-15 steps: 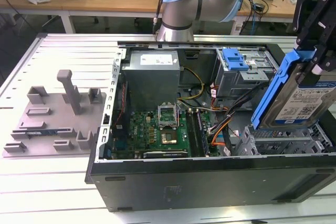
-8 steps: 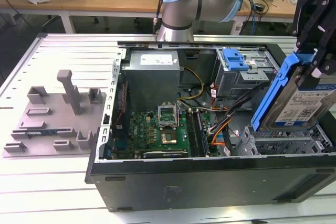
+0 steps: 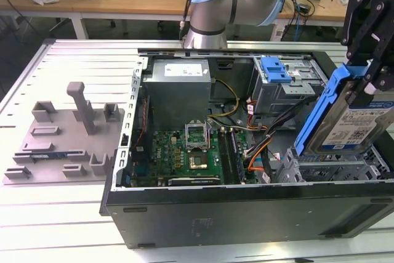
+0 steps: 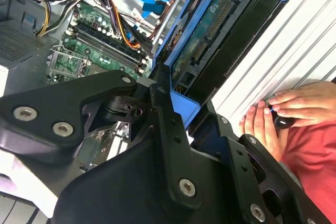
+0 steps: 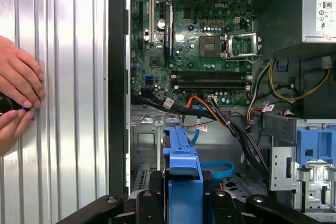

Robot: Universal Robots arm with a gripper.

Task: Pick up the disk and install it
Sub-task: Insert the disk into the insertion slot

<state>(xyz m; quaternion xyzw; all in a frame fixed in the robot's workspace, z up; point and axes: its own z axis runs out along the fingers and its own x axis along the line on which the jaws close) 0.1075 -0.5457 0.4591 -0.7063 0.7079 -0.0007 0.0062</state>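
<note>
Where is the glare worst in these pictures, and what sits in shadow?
In both wrist views the ribbed silver metal table glares nearly white; in the exterior view the open black computer case keeps its green motherboard dimmer, while the silver rectangular disk in its blue plastic frame catches light on its label.

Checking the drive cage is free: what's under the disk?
The metal drive cage sits below the tilted disk; orange cables lie beside it. The cage's inside behind the disk is hidden.

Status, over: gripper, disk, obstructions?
Gripper shut on silver rectangular hard drive in blue plastic carrier. Drive tilted over grey metal cage. Person's hand beside black computer case.
</note>
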